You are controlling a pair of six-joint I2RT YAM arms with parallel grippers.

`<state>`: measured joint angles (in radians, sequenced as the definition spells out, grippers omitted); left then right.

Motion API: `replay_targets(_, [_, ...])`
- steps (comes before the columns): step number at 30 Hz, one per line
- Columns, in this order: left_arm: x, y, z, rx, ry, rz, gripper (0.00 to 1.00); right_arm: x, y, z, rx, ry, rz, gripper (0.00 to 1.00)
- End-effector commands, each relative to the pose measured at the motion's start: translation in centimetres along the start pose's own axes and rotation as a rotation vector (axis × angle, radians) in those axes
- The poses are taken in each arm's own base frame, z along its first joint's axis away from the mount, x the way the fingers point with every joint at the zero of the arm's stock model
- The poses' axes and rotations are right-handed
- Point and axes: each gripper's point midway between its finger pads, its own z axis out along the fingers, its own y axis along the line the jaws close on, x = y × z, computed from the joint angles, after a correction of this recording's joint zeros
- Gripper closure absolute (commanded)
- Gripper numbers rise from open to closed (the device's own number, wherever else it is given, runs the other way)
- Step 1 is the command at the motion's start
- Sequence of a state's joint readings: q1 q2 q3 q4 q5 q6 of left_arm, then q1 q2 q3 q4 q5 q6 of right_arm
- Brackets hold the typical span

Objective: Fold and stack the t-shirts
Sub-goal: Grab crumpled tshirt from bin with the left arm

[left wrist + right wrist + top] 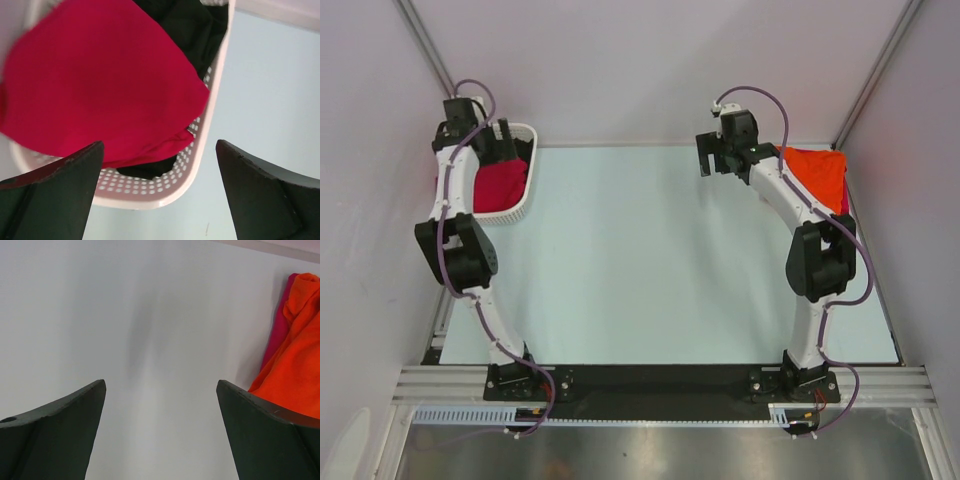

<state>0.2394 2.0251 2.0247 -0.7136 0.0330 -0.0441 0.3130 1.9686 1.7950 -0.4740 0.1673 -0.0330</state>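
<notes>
A crimson-red t-shirt [100, 80] lies bunched in the white lattice basket [165, 192]. A black t-shirt [195, 30] lies under and behind it. My left gripper [160, 144] hovers over the basket's near rim, open and empty; from above the left gripper [505, 150] is over the basket [525, 200] at the back left. An orange t-shirt [817, 172] lies folded at the table's back right, with a red cloth edge [277, 335] showing beneath the orange t-shirt [295, 375]. My right gripper [717, 162] stands open just left of it, over bare table, the right gripper [161, 382] holding nothing.
The pale blue table [640, 260] runs between the basket and the orange pile. Grey walls and metal frame posts close in the back and both sides. The arm bases sit on a black rail [660, 385] at the near edge.
</notes>
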Motion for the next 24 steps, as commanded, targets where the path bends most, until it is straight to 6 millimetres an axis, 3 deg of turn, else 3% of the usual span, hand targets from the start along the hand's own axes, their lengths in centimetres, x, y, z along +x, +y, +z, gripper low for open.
replay_targets(1, [0.1,-2.7,-0.1,0.089,0.010,-0.003,0.00,-2.0,0.8,-0.2,-0.026,-0.050,0.021,0.00])
replay_targets(3, [-0.5,-5.3,-1.1,0.253,-0.035,-0.016,0.00,-2.1,0.7,-0.1,-0.023,-0.050,0.022,0.00])
replay_targets(4, [-2.0,-6.1,-3.1,0.300,-0.091,-0.021,0.00,-1.9,0.6,0.0,-0.022,-0.047,0.021,0.00])
replay_targets(5, [-2.3,-7.0,-3.9,0.354,-0.107,-0.025,0.00,-1.7,0.6,0.1,-0.022,-0.043,0.017,0.00])
replay_targets(9, [-4.2,-7.4,-6.1,0.424,-0.189,-0.090,0.00,-1.4,0.7,0.3,-0.036,-0.034,0.030,0.00])
replay_targets(11, [-5.2,-6.0,-6.3,0.465,-0.225,-0.174,0.00,-1.6,0.6,0.3,-0.037,-0.040,0.033,0.00])
replay_targets(12, [-4.5,-6.6,-6.4,0.564,-0.197,-0.198,0.00,-1.6,0.7,0.3,-0.040,-0.038,0.034,0.00])
replay_targets(13, [-4.6,-5.2,-6.2,0.569,-0.188,-0.267,0.00,-1.8,0.6,0.2,-0.042,-0.043,0.035,0.00])
replay_targets(17, [-5.6,-3.9,-5.5,0.520,-0.222,-0.219,0.06,-1.8,0.2,0.1,-0.036,-0.044,0.038,0.00])
replay_targets(19, [-7.3,-2.6,-4.1,0.410,-0.248,-0.176,0.18,-1.6,0.0,0.1,-0.032,-0.038,0.039,0.00])
replay_targets(20, [-6.8,-2.2,-3.4,0.381,-0.205,-0.181,0.18,-1.5,0.0,0.0,-0.032,-0.038,0.039,0.00])
replay_targets(21, [-7.6,-1.6,-2.4,0.342,-0.213,-0.156,0.11,-1.3,-0.1,0.1,-0.030,-0.030,0.039,0.00])
replay_targets(23, [-6.9,-1.2,-0.7,0.213,-0.182,-0.119,0.00,-1.3,-0.3,-0.1,-0.031,-0.032,0.041,0.00])
replay_targets(24, [-6.8,-1.2,-0.3,0.180,-0.175,-0.097,0.01,-1.3,-0.2,-0.1,-0.034,-0.031,0.040,0.00])
